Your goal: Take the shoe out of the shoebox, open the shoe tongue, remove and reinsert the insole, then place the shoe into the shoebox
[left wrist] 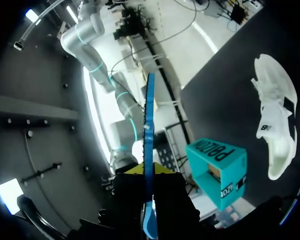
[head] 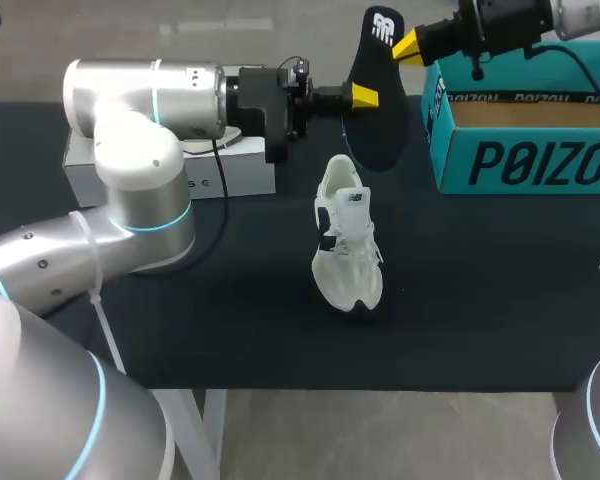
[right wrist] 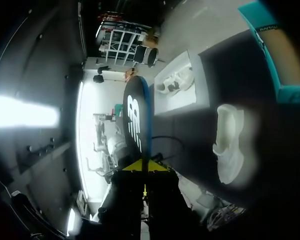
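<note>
Grip the black insole (head: 378, 125) with the left pincer (head: 365, 97), clenched on one long edge, well above the table (head: 230, 320). Grip the same insole with the right pincer (head: 407, 45) too, clenched nearer the end with the white logo, so that it hangs held from two sides, standing roughly upright between the two.

From the left wrist, see the insole (left wrist: 149, 115) edge-on: a thin blue line running straight ahead out of the left pincer (left wrist: 149, 170), with the yellow fingertips (left wrist: 162, 169) pressed against it on either side. From the right wrist, see the broad dark face of the insole (right wrist: 136, 117) and its logo just ahead of the right pincer (right wrist: 142, 165), its near end pinched between the yellow fingertips (right wrist: 157, 166).

Below both pincers, find the white shoe (head: 346, 235) (left wrist: 275, 120) lying on the table, touched by neither; off to one side of the left pincer and likewise beside the right one (right wrist: 230, 142).

Beneath the right arm, just beside the right pincer, find the teal shoebox (head: 525, 165), open on top; ahead of and beside the left pincer (left wrist: 217, 167), nearer than the shoe; off to one side of the shoe.

Behind the left pincer, under its arm, find a white box (head: 170, 180).
</note>
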